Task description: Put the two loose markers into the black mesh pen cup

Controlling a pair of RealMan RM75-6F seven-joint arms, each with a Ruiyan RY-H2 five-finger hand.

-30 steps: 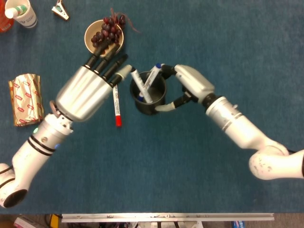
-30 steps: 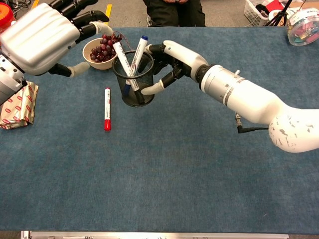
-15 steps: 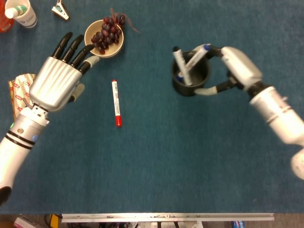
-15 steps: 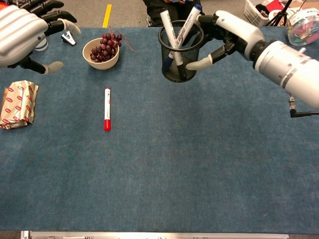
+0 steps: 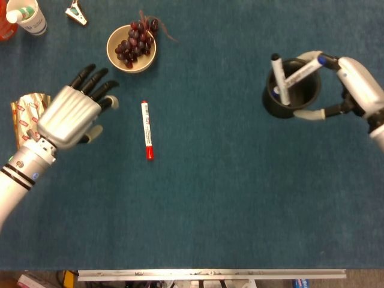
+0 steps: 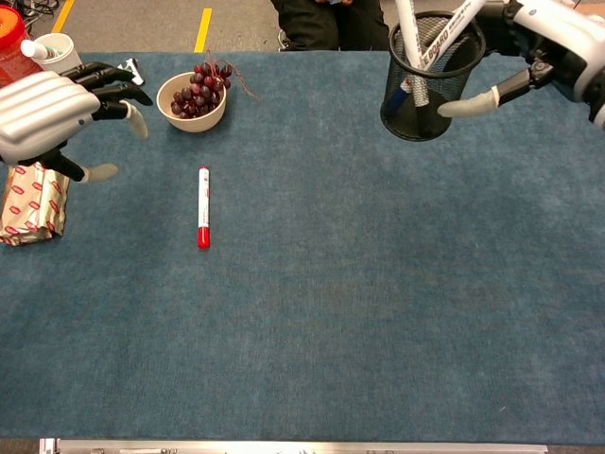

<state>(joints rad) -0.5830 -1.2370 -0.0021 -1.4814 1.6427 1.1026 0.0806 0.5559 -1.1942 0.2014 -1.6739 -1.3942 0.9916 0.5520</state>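
The black mesh pen cup [image 5: 291,96] is gripped by the right hand [image 5: 354,90] at the far right, with two markers [image 5: 279,77] standing in it. The chest view shows the cup [image 6: 430,64] lifted off the blue table [image 6: 359,284]; the head view alone does not reveal that height. A red-capped marker [image 5: 145,129] lies loose on the table, left of centre, near the bowl of grapes [image 5: 131,47]. The left hand [image 5: 69,115], fingers spread and holding nothing, hovers left of it beside a foil packet [image 6: 33,203]. Since a second ago, the right hand has carried the cup rightward from the middle, and the left hand has drawn back leftward.
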